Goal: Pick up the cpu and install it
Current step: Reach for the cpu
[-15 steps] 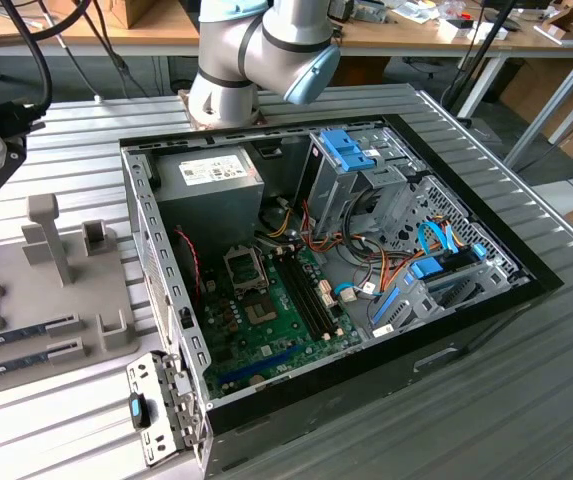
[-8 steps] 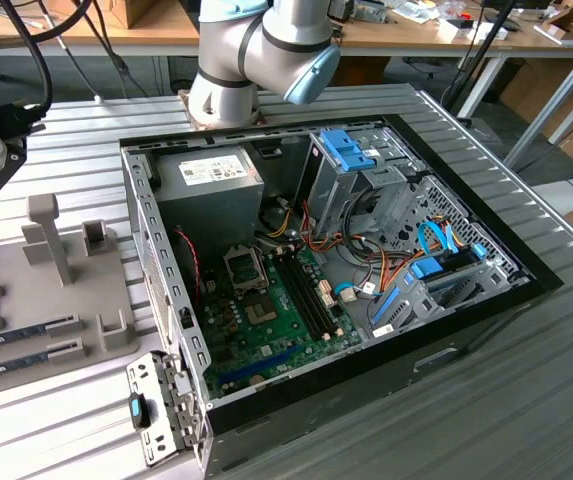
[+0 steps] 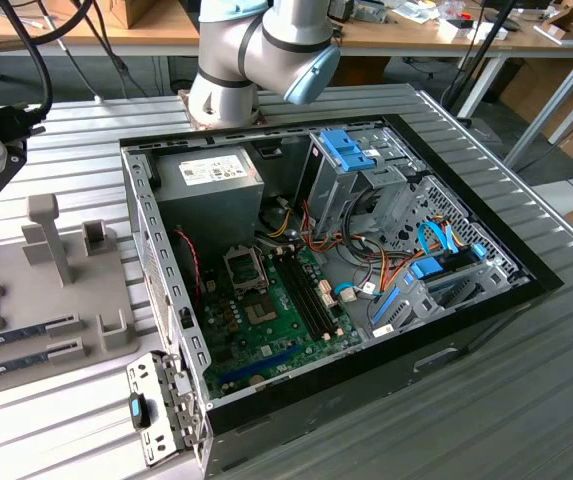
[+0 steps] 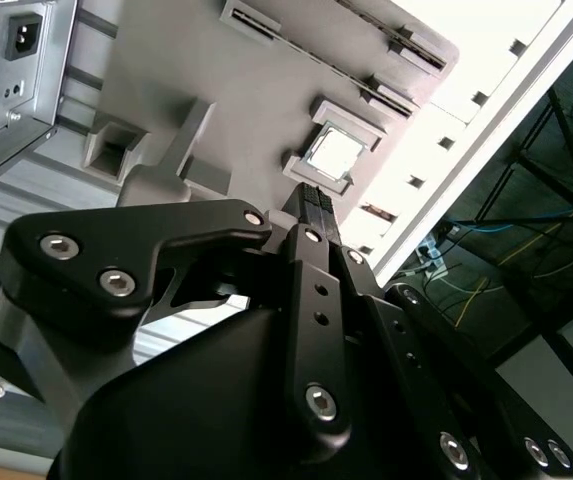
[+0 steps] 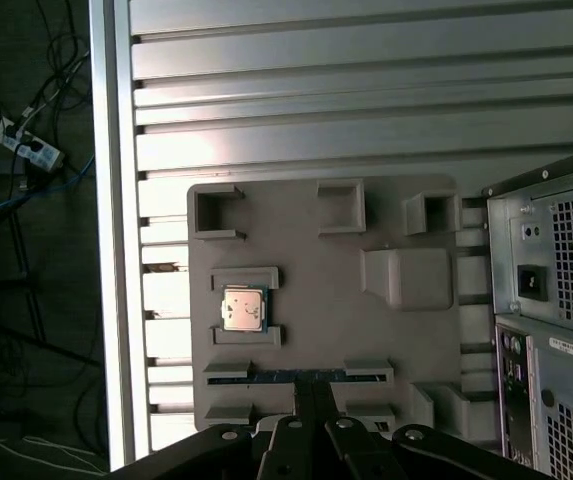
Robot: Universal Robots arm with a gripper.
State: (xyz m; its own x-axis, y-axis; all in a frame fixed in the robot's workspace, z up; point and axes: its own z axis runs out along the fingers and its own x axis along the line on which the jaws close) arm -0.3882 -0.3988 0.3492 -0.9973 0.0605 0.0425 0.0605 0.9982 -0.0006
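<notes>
- The cpu (image 5: pixel 244 308), a small flat square chip with a shiny silver top, lies in a framed pocket of the grey moulded plastic holder tray (image 5: pixel 386 230) on the ribbed aluminium bench (image 5: pixel 316 100).
- The black hand (image 5: pixel 313 388) hangs over the tray, its 2 fingers pressed together on nothing, apart from the cpu and near a long narrow memory stick (image 5: pixel 266 376).
- In the exterior view, the open black computer case (image 3: pixel 366 390) stands to the exterior view's right of the tray, its green motherboard (image 3: pixel 266 340) exposed.
</notes>
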